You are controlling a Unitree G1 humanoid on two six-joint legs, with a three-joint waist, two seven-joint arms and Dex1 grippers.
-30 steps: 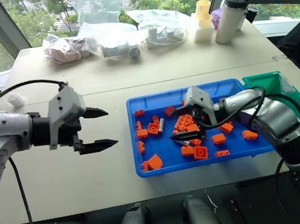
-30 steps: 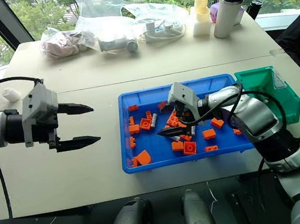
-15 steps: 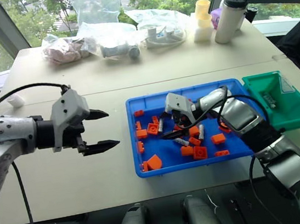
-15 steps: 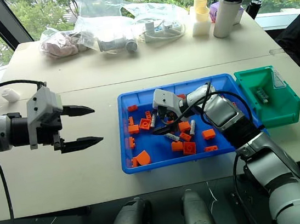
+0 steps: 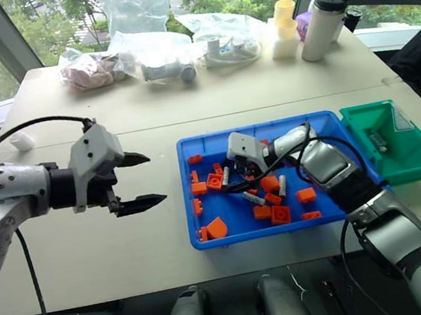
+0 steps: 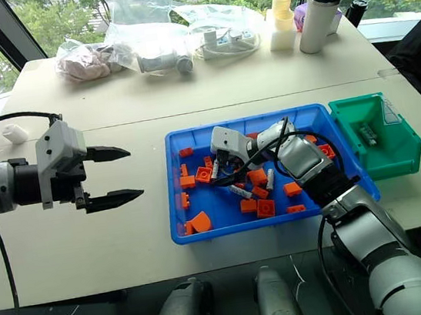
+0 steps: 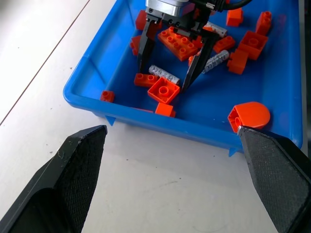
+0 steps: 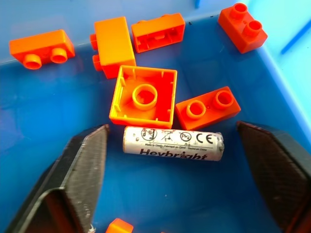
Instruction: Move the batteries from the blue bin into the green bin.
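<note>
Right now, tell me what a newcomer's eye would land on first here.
The bright blue bin strewn with orange bricks on the pale table stands out first. Inside it, the right gripper hangs with open fingers straddling a silver battery. The left gripper hovers open over the table, left of the bin.

The blue bin (image 5: 334, 214) sits on the table (image 5: 91, 251), with the green bin (image 5: 417, 165) touching its right end. Bricks (image 5: 281, 214) and batteries (image 5: 253, 198) lie scattered in the blue bin; one battery (image 8: 173, 143) lies flat between the right gripper's (image 7: 167, 77) spread fingers (image 8: 85, 165), just beside two bricks. Another battery (image 5: 377, 140) lies in the green bin. The left gripper (image 5: 140, 182) hangs over bare table left of the blue bin. Behind, along the far edge, lie bags (image 5: 138, 47), with a bottle (image 5: 323, 26) to their right.
</note>
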